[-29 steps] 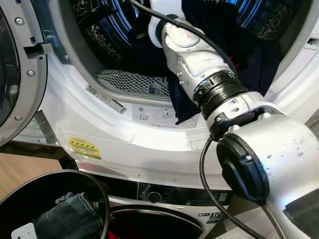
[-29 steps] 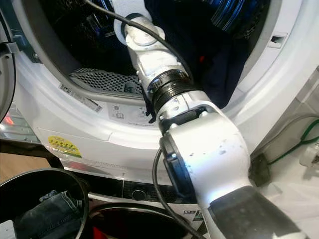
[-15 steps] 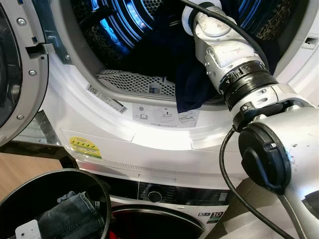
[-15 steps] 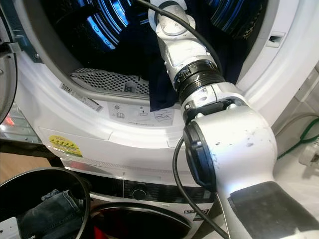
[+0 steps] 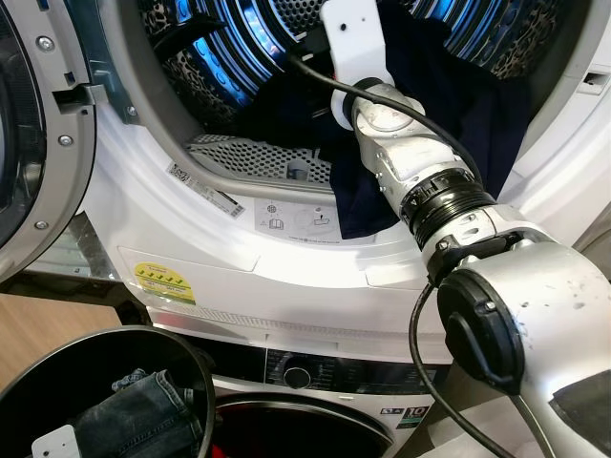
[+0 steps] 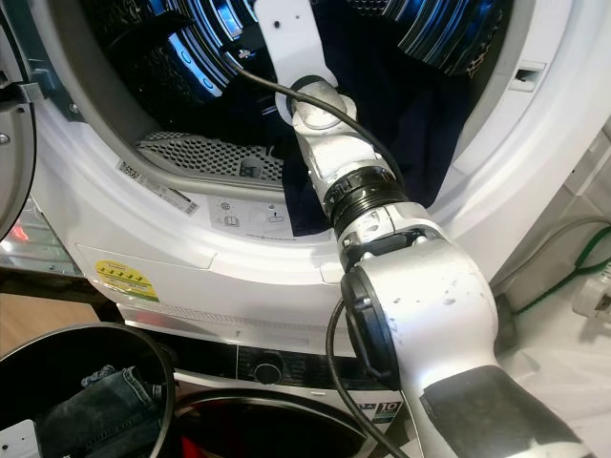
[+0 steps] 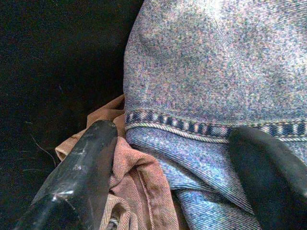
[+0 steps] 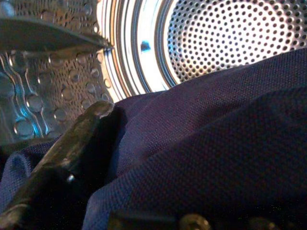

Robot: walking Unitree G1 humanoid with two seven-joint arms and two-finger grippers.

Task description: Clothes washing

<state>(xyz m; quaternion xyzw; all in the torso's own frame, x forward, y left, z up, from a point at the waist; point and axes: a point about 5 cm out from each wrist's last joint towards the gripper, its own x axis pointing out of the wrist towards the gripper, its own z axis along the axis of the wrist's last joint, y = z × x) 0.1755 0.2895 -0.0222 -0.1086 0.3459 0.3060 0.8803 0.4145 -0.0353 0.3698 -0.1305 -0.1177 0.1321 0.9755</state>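
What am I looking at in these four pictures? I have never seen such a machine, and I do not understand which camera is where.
This is a humanoid robot doing laundry. The two wide pictures come from cameras in its head. They show its silver right arm reaching into the drum of an open front-loading machine, where a dark navy garment hangs over the rim. Lower left stands a black basket with jeans inside. The other two pictures come from wrist cameras. The right gripper is pressed into the navy cloth. The left gripper hangs open over denim and a brown garment.
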